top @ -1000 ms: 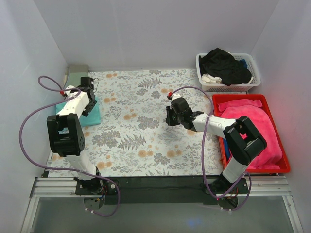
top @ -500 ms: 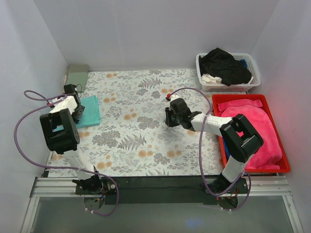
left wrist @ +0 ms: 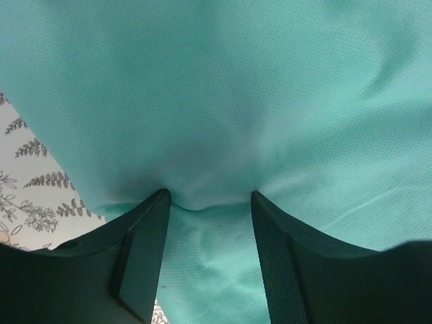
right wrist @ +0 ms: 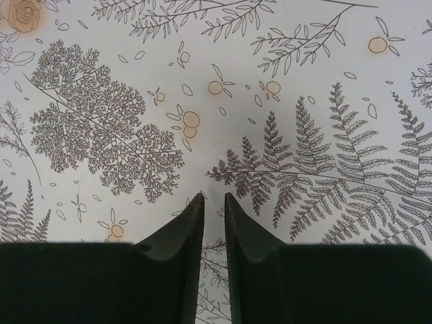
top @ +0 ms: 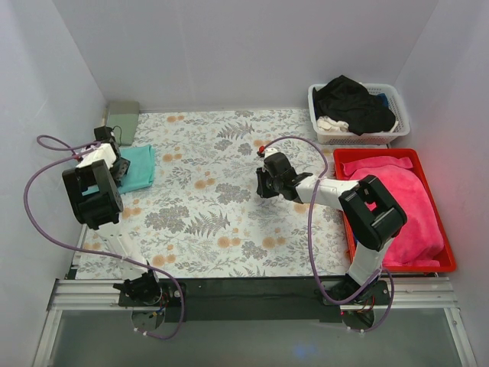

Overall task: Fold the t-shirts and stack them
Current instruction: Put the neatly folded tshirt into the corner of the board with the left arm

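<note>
Left gripper [left wrist: 209, 202] spread moderately, pressing into folded teal t-shirt [left wrist: 223, 101] right beneath and ahead of its fingers [left wrist: 145, 250]. Right gripper [right wrist: 212, 209] nearly closed, holding nothing, above patterned worktop [right wrist: 216, 101], well apart from that tee.

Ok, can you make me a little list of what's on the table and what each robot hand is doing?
teal t-shirt: folded, far left of the table cover
left gripper: open, fingers pressing down into the teal cloth
right gripper: fingers nearly together, holding nothing, over the fern pattern
table cover: grey, with ferns and flowers
white basket: far right corner, black t-shirt heaped in it
red tray: right edge, pink cloth inside
grey-green item: far left corner, behind the teal shirt
</note>
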`<move>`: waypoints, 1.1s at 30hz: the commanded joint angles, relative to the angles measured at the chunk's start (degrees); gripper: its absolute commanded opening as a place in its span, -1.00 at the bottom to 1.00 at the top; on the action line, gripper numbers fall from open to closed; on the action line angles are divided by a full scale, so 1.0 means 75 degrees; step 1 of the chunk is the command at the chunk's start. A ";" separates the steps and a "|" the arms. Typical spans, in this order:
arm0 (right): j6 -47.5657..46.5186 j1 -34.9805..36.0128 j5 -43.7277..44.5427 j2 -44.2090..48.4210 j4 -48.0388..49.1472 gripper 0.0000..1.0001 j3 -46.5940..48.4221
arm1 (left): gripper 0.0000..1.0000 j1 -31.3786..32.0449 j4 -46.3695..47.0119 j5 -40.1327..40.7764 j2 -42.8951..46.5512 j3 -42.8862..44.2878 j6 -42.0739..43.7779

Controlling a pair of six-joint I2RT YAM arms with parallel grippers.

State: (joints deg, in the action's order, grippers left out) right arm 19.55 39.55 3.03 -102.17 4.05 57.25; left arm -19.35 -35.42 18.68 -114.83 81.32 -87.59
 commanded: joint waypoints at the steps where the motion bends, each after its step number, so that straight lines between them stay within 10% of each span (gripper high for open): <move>1: -0.0005 0.0047 -0.0029 -0.0135 0.0139 -0.52 0.0335 | -0.01 -0.0033 0.0093 -0.0380 -0.0428 0.0161 0.0253; 24: 0.0065 0.0047 -0.0017 0.0122 0.0280 -0.50 0.0054 | 0.11 0.0693 0.0269 -0.1258 0.2559 0.0702 0.1471; 33: -0.0075 0.0047 0.0861 0.1303 0.0280 -0.49 -0.0648 | 0.48 0.3130 0.1171 -0.0616 0.4258 -0.0916 0.2058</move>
State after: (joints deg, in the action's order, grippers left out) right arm 19.49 39.57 5.74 -97.84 4.51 54.26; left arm -0.12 -28.18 12.01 -86.98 77.12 -74.24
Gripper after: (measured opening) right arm 0.252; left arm 0.729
